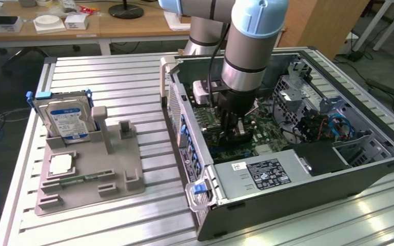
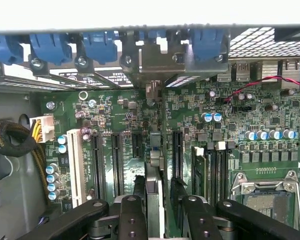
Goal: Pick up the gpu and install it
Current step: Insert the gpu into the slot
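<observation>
The gripper [image 2: 157, 186] stands partly open, clamped on the gpu [image 2: 155, 155], held edge-on over the motherboard [image 2: 240, 115] inside the computer case [image 1: 307, 189].

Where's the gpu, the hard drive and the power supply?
gpu [image 2: 154, 192]: wrist view, its thin edge.
hard drive [image 1: 65, 119]: exterior view, its blue-white label.
power supply [image 1: 266, 174]: exterior view, its dark label.

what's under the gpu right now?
The gpu, edge-on between the gripper fingers, stands over the motherboard, black slots on both sides. What lies directly beneath is covered by the card.
</observation>
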